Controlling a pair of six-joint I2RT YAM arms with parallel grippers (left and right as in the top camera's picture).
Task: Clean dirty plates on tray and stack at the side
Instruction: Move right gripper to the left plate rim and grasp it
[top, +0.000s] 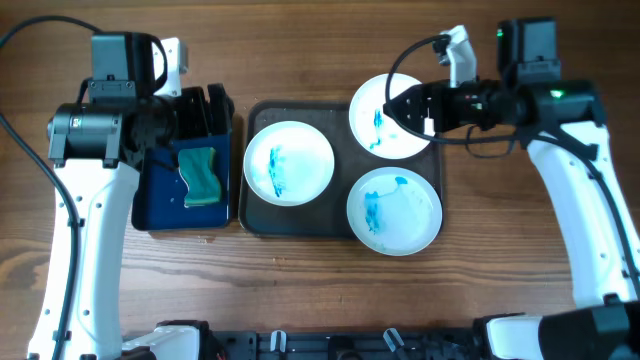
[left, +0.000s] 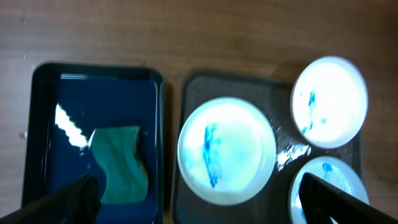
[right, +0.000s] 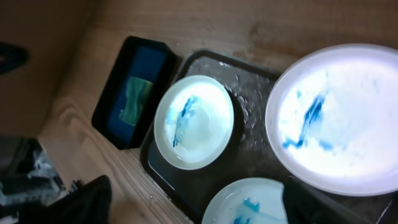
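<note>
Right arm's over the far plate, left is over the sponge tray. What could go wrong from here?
1. The far plate overhangs the tray rim under the open right gripper. An edge pinch may tip it or slide it off.
2. The near right plate also overhangs the rim, so a jolt to the tray might shift it.
3. The sponge lies close to the small tray's wall, which the open left gripper could catch.

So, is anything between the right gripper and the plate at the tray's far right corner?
Nothing visible. The right gripper hovers open above that plate, and the right wrist view shows its smeared face bare, with no object lying on it or across it.
</note>
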